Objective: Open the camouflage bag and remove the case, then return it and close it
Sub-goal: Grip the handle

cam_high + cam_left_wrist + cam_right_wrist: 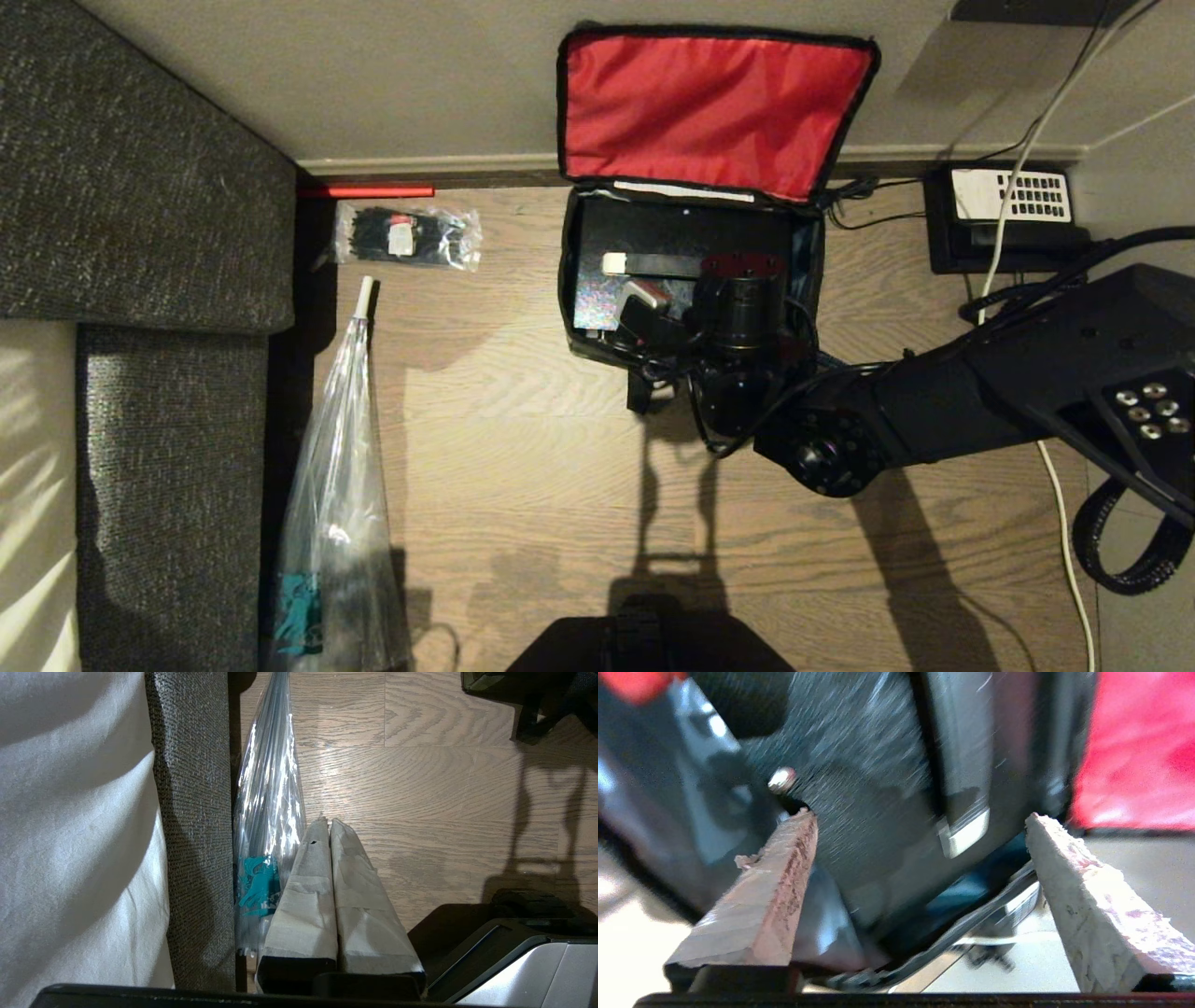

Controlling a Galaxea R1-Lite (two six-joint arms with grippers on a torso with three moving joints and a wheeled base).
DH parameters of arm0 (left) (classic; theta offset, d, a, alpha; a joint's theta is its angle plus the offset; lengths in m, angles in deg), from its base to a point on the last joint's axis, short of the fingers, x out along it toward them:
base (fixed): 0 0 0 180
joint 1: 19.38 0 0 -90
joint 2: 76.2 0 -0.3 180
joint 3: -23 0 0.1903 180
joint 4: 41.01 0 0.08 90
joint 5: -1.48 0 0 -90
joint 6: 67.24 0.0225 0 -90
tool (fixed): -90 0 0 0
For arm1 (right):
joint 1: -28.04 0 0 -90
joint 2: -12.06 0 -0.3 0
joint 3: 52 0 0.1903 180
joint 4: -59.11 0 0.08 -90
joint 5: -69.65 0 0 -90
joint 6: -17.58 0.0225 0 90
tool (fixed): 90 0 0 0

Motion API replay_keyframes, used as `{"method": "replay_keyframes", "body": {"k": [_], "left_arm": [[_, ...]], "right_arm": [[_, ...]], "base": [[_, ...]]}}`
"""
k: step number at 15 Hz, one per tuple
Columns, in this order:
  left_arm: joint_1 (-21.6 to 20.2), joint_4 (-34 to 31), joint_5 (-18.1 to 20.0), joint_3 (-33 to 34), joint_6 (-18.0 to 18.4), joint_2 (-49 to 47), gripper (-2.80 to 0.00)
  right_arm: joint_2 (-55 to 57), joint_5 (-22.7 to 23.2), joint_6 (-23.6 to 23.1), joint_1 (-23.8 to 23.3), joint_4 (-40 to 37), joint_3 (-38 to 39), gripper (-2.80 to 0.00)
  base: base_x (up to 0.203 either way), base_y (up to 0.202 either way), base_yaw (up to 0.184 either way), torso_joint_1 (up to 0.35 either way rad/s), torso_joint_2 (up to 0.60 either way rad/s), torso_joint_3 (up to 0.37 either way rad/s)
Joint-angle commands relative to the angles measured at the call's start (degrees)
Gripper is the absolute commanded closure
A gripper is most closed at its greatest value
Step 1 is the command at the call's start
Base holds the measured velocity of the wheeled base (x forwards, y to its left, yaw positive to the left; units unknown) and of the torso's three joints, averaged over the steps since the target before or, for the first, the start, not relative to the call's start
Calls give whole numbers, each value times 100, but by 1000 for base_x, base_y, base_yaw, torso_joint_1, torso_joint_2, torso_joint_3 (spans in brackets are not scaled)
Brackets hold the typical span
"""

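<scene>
Count on floor: one camouflage bag (693, 191) lid-up holding one case (653, 247), right hand (920, 858) released above, left hand (327, 858) clenched.

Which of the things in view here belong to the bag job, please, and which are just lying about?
Job:
- camouflage bag, lid open
- case, inside the bag
- right end effector, open over the case

Lying about:
- desk phone
- packet of black ties
- clear umbrella
- left end effector, parked by the umbrella
</scene>
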Motion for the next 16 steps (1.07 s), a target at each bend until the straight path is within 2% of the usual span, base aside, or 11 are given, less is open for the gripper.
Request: {"method": "replay_keyframes", "body": {"k": [1,3,5,9,11,16], "left_arm": [[-2,1,-1,15,1,11,0],[-2,1,-1,16,1,11,0],[-2,1,-1,18,-3,4,0],[-2,1,-1,18,1,3,0],[-2,1,-1,18,1,11,0],[-2,1,-1,18,1,11,0]], "right_arm": [[52,200,-368,1,279,-51,-280],[206,278,-926,-17,705,-51,-280],[317,250,-1248,-21,1028,-71,-280],[515,2,-2242,-115,2039,60,-280],[555,-430,-2328,-108,2163,20,-280],[747,-540,-2256,-104,2642,-171,-280]], "base": [[0,0,0,0,0,0],[0,0,0,0,0,0],[0,0,0,0,0,0],[0,0,0,0,0,0],[0,0,0,0,0,0],[0,0,0,0,0,0]]}}
